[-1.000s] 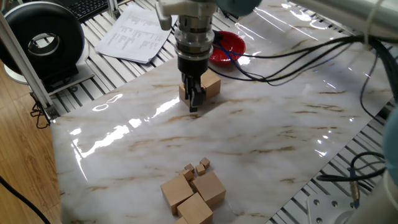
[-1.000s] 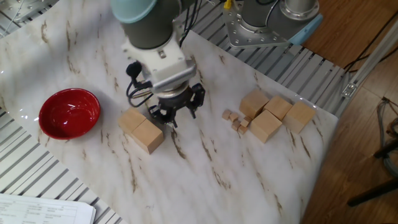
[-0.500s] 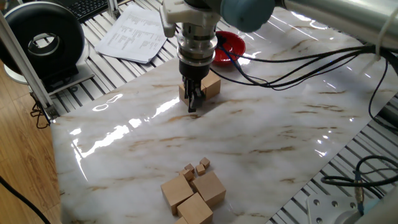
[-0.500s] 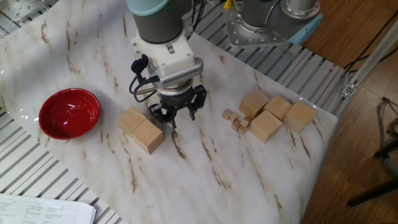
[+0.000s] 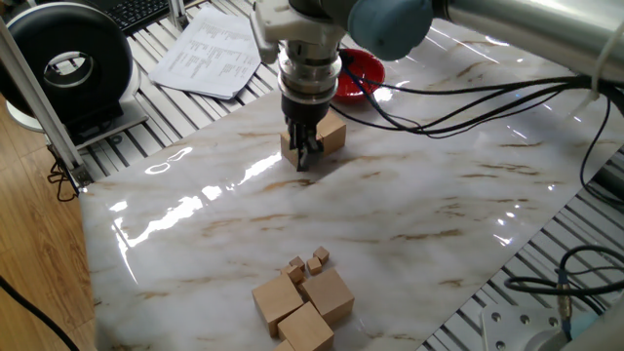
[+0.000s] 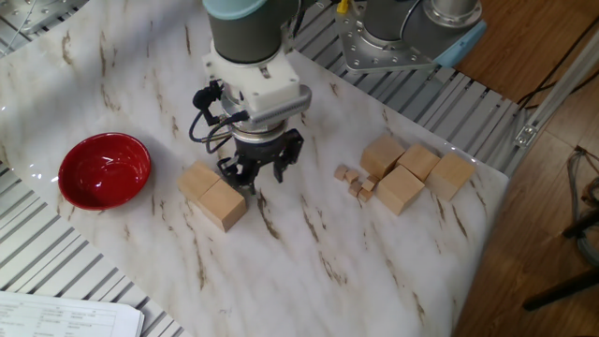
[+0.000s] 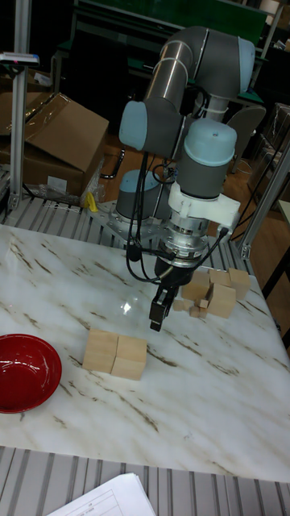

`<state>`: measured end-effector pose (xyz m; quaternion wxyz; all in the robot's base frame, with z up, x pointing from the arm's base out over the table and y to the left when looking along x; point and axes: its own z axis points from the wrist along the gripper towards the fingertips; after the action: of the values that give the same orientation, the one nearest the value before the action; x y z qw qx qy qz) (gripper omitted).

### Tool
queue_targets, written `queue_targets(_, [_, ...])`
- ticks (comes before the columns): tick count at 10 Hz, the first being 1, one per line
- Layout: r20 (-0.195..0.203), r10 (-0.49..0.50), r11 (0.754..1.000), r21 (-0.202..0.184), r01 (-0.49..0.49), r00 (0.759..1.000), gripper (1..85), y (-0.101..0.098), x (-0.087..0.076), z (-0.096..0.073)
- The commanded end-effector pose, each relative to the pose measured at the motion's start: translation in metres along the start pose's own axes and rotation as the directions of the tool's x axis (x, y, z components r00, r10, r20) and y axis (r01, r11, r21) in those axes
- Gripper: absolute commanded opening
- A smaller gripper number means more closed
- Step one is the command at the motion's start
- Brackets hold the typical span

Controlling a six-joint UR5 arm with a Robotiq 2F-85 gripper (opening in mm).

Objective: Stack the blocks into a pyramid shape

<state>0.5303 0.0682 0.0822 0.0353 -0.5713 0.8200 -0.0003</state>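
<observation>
Base only begun: two blocks side by side near the bowl. Four more wait well apart. My pincer hangs beside the pair, spread, empty.

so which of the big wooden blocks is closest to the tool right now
The block of the pair beside the red bowl that lies farther from the bowl; the tool hangs just beside it. The other large blocks cluster well away.
</observation>
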Motion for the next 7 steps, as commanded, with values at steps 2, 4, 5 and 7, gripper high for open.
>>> queue_targets(2, [-0.021,-0.127,0.992,-0.009,0.127,0.992,49.3,0.001,0.006,-0.001])
queue_targets(4, [0.035,-0.135,0.989,-0.056,0.137,0.99,48.7,0.015,-0.006,-0.002])
queue_targets(5, [0.038,-0.118,0.988,-0.099,0.122,0.992,49.3,0.027,-0.006,-0.003])
queue_targets(7, [0.07,-0.078,0.983,-0.162,0.089,0.994,49.3,0.043,-0.014,-0.005])
